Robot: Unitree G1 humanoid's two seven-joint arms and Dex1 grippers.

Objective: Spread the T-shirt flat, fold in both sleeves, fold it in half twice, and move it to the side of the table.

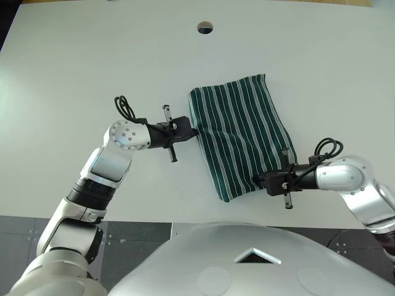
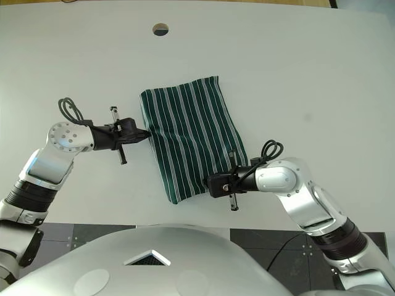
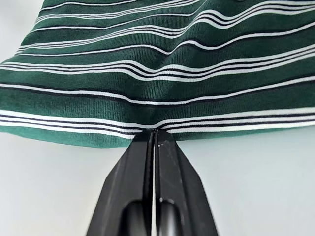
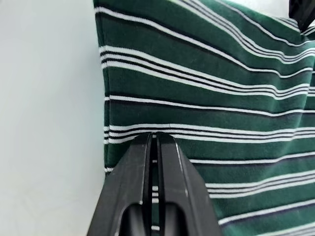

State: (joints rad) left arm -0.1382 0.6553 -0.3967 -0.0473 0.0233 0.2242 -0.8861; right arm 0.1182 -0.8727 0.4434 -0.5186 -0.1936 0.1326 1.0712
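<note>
Pinching the left edge of the folded T-shirt (image 1: pixel 237 132), the left hand (image 3: pixel 155 132) has its two fingers pressed tight together, with a small pucker of striped cloth gathered at their tips. The right hand (image 4: pixel 153 133) is also pressed together, its tips lying over the cloth just inside the middle of the shirt's near edge; whether any cloth sits between those fingers cannot be told. The two hands sit on opposite sides of the bundle, the left one farther from the robot and the right one nearer.

The shirt itself is a compact, slightly skewed rectangle lying a little right of the table's (image 1: pixel 92 61) middle, so the folds look done and the move to the side seems to remain. Being soft, light knit in several loose layers, it will probably sag and slide apart if lifted by one layer. A hold that takes in all layers at an edge, or a flat drag across the smooth table, looks safer
</note>
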